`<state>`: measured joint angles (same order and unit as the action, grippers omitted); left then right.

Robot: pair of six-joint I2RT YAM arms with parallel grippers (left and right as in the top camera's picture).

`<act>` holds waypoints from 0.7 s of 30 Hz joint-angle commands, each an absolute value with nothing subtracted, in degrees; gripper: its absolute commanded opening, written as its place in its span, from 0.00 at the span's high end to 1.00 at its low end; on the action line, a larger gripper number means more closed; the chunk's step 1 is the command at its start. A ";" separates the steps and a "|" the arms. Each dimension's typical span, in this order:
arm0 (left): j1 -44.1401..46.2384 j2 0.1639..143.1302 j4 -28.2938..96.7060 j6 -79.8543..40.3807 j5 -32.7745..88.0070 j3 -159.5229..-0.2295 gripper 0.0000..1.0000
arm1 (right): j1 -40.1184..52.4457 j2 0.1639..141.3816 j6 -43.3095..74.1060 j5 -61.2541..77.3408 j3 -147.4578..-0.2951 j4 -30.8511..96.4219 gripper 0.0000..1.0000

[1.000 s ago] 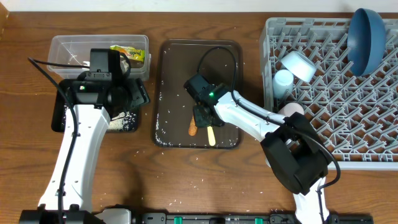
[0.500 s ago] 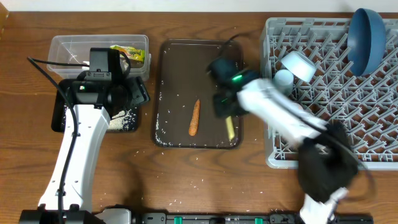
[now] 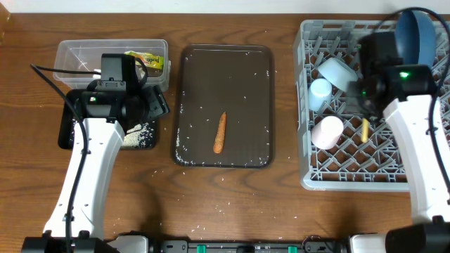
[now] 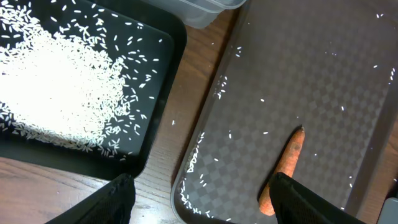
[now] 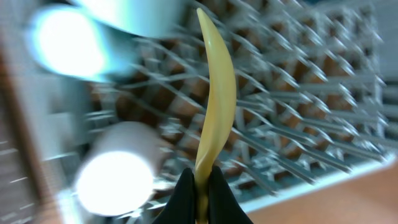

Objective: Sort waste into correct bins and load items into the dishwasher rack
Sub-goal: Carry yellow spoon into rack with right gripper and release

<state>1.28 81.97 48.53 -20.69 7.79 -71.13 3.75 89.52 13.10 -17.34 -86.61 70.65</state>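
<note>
My right gripper (image 3: 365, 105) (image 5: 200, 186) is shut on the pale yellow chili pepper and holds it over the grey dishwasher rack (image 3: 422, 179). In the rack are the blue plate (image 3: 415, 35), the light-blue bowl (image 3: 337, 72), the light-blue cup (image 3: 320, 90) and the pink cup (image 3: 328, 131). The brown stick (image 3: 220, 132) (image 4: 283, 168) lies on the dark brown tray (image 3: 223, 70). My left gripper (image 4: 199, 202) is open over the tray's left edge. Rice (image 4: 56, 81) fills the black tray (image 3: 67, 133). The clear tub (image 3: 77, 55) holds the yellow-green wrapper (image 3: 146, 61).
Loose rice grains (image 3: 180, 144) are scattered on the brown tray and on the wooden table (image 3: 232, 204) in front of it. The left arm (image 3: 91, 169) stretches over the black tray.
My right arm has carried the chili pepper from the brown tray rightward to above the rack. The brown stick stays on the tray. The left arm has not moved.
</note>
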 commanded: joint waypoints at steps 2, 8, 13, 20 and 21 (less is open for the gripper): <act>1.04 81.65 48.07 -19.75 7.94 -71.13 0.28 | -1.23 90.26 8.95 -20.93 -82.02 69.17 0.99; 1.04 81.67 46.15 -19.75 7.94 -71.13 0.28 | -2.28 90.26 2.94 -16.23 -75.48 61.80 0.99; 1.04 81.67 46.15 -19.75 7.94 -71.13 0.28 | -2.22 90.32 0.25 -12.60 -71.05 54.46 0.99; 1.04 81.67 46.13 -19.75 7.94 -71.13 0.28 | -2.24 90.32 -0.03 -11.53 -69.54 52.01 0.73; 1.04 81.67 46.06 -19.75 7.94 -71.13 0.28 | -2.22 90.32 0.40 -11.53 -69.54 51.40 0.52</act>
